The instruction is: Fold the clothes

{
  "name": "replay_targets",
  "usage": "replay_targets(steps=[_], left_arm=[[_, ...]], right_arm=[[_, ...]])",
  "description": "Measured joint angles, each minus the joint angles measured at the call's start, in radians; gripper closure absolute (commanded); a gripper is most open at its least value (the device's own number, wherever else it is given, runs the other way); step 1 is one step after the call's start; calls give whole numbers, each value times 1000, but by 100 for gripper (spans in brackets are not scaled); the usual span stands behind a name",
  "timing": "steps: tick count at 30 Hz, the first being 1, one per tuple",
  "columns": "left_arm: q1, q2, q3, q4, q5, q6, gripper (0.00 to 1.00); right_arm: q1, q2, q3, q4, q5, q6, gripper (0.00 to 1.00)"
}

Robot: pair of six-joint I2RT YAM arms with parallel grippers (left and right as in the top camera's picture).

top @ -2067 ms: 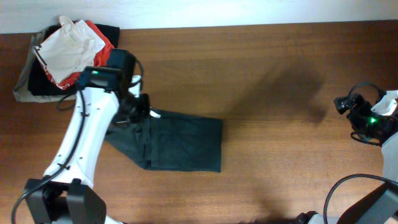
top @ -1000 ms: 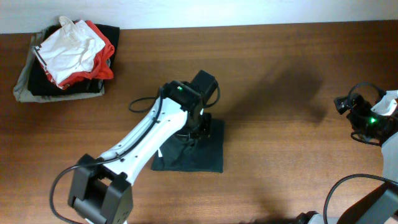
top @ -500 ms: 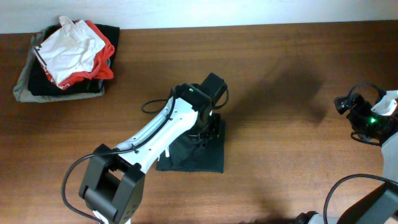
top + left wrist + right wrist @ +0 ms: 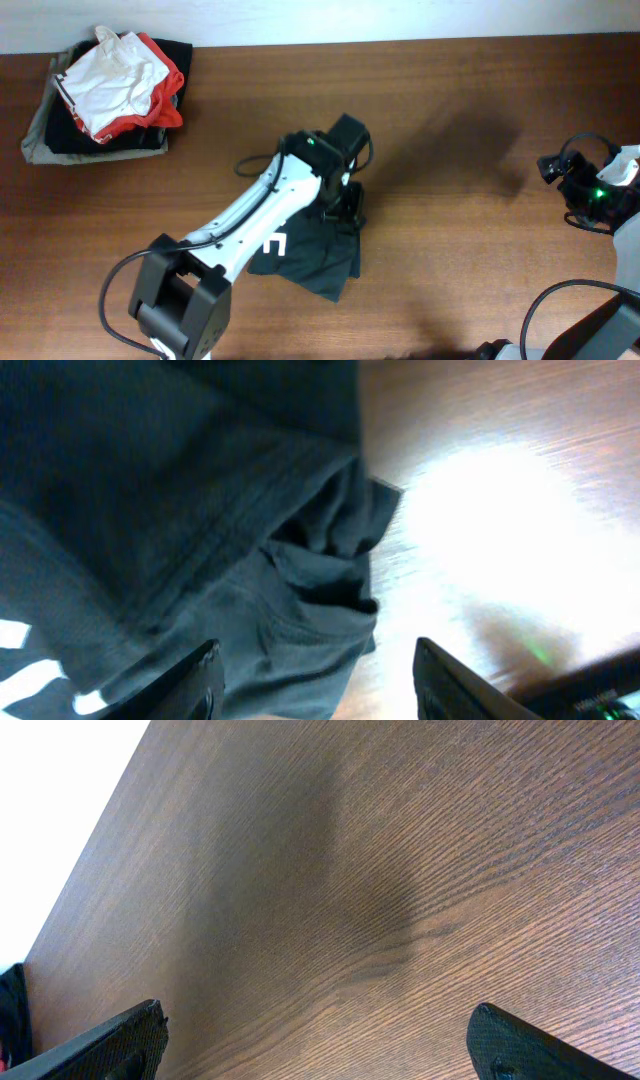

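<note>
The clothes, a dark charcoal T-shirt [image 4: 318, 262], lie bunched in a rough fold at the middle of the table, with a white block letter [image 4: 274, 245] showing at the left. My left gripper [image 4: 346, 206] hangs over the shirt's upper right corner. In the left wrist view the gripper [image 4: 320, 688] is open, and the rumpled shirt [image 4: 200, 510] lies loose beneath and between its fingers [image 4: 195, 682]. My right gripper [image 4: 585, 190] is at the far right edge. In the right wrist view it [image 4: 320, 1050] stands wide open over bare wood, holding nothing.
A pile of other garments sits at the back left corner: a white one with red-orange trim [image 4: 115, 70] on top of dark cloth, and a grey-khaki one [image 4: 35, 135] beneath.
My left gripper carried the shirt's left part rightward over the rest, then opened and let the cloth go. The shirt slumped toward the front edge and a white letter came into view.
</note>
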Motion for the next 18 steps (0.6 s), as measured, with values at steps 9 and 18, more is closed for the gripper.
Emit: replay_targets(steps=[9, 18], left_arm=[[208, -38, 269, -256, -89, 103, 28], [207, -29, 0, -99, 24, 60, 21]], right_arm=[[0, 0, 0, 0, 0, -1, 1], [0, 0, 0, 0, 0, 0, 1]])
